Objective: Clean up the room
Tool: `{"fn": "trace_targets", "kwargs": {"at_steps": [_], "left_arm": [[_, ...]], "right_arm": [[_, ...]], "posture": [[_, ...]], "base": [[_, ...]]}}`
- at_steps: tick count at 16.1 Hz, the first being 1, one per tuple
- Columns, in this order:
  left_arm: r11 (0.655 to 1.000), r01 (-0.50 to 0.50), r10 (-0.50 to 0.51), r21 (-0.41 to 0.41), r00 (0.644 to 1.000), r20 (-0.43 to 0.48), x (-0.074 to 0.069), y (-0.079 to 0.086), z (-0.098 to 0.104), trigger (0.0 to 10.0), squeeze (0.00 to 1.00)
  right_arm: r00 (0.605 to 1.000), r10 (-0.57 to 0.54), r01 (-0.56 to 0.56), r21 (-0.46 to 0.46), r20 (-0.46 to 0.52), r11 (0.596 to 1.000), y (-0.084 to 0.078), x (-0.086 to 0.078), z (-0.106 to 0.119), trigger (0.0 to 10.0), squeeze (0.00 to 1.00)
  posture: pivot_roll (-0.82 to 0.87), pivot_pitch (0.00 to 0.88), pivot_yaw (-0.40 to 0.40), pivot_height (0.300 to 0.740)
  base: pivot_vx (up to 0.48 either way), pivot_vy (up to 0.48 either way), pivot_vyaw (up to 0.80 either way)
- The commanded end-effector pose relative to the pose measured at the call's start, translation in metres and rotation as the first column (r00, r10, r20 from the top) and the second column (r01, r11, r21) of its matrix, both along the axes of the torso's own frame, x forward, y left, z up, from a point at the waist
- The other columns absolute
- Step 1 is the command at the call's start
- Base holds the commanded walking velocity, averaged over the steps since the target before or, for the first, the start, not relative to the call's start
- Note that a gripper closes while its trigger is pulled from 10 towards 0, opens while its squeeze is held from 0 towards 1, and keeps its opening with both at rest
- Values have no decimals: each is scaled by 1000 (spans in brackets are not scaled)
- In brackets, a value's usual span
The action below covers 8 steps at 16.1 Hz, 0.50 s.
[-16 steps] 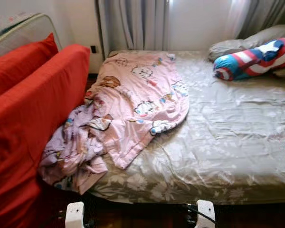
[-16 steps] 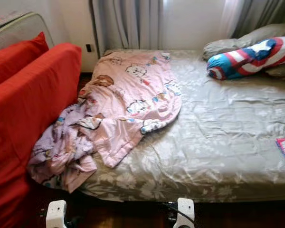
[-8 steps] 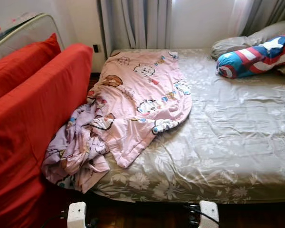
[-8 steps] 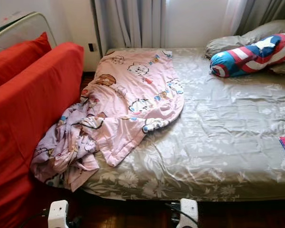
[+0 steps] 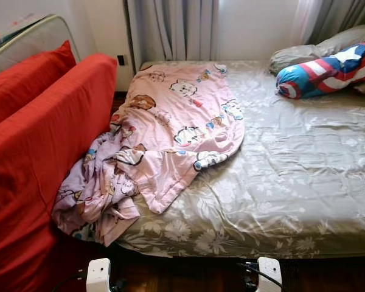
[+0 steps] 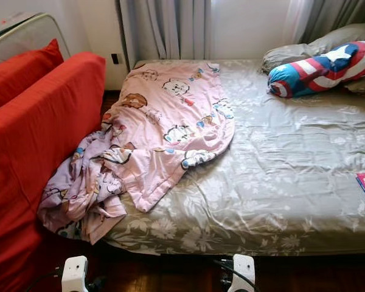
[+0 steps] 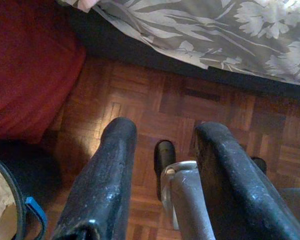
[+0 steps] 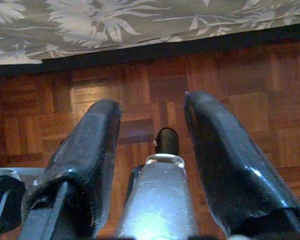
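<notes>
Tidying not begun: pink cartoon quilt [image 5: 170, 134] lies crumpled at frame left of the bed [image 5: 304, 182], spilling off its edge. Left hand [image 7: 160, 175] and right hand [image 8: 150, 150] hang spread, empty, above the parquet floor [image 8: 240, 100].

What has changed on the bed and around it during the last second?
Nothing among the things has moved; only the head camera shifted a little. The pink blanket lies as before, spread over the left part of the bed with one end hanging off beside the red sofa. The striped pillow stays at the head. Both grippers hang open over the wooden floor, holding nothing.
</notes>
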State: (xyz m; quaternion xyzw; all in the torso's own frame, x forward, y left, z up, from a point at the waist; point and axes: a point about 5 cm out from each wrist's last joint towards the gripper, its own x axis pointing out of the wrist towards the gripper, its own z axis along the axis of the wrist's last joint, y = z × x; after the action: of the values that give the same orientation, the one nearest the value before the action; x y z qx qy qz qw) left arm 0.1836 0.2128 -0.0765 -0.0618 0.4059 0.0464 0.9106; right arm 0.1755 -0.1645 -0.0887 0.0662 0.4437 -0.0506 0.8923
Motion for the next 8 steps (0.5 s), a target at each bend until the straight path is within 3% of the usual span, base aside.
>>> {"fn": "trace_targets", "kwargs": {"at_steps": [1,2,6,8], "left_arm": [[1000,-2,2,3,1000,-14,-3,1,-1,10000,0],[1000,-2,2,4,1000,-14,-2,0,-1,10000,0],[1000,1,-1,5,1000,-10,-3,0,-1,10000,0],[1000,-1,1,1,1000,-6,-2,0,-1,10000,0]], "right_arm": [[1000,-6,6,7,-8,1000,2,-2,-1,10000,0],[1000,-7,7,7,-8,1000,1,-2,-1,10000,0],[1000,3,-3,2,-5,1000,1,-2,-1,10000,0],[1000,8,-8,10,4,1000,2,-1,0,10000,0]], "posture": [[25,27,25,740],[24,27,25,740],[24,29,24,740],[23,30,25,740]], "base": [[0,274,0],[0,289,0],[0,0,0],[0,0,628]]}}
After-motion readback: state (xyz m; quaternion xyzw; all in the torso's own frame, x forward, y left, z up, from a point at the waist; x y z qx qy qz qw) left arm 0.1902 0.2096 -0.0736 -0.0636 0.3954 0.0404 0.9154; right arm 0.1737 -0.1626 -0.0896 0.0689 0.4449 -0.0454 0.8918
